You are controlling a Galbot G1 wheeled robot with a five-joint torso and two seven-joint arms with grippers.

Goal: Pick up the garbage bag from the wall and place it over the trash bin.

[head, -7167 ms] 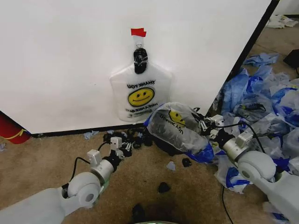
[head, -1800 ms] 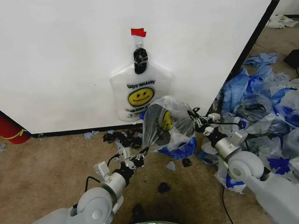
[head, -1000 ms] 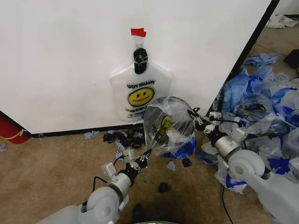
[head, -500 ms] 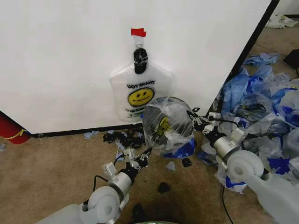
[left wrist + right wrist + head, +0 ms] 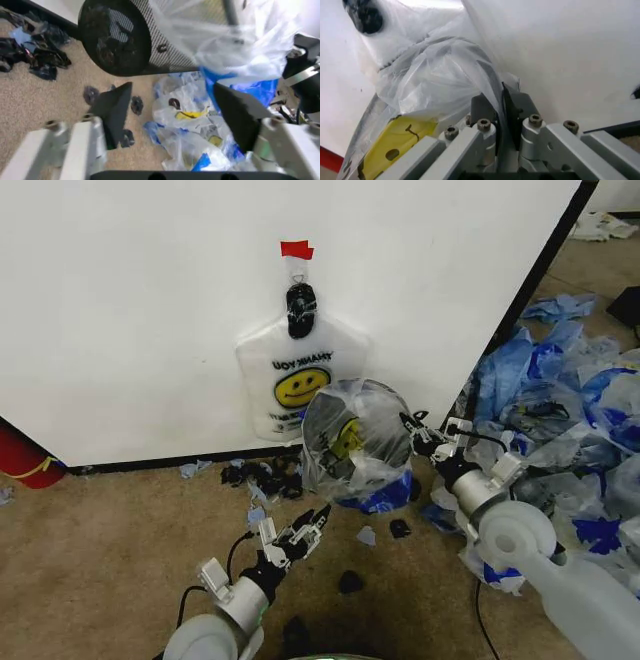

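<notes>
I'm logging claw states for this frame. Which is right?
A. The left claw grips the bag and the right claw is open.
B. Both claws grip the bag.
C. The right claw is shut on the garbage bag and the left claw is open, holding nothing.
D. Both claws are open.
C: the right claw pinches the garbage bag film draped on the trash bin, while the left claw is spread below it, holding nothing.

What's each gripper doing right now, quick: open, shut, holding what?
Left gripper: open, holding nothing, on the near side of the trash bin.
Right gripper: shut on the garbage bag draped over the bin.
</notes>
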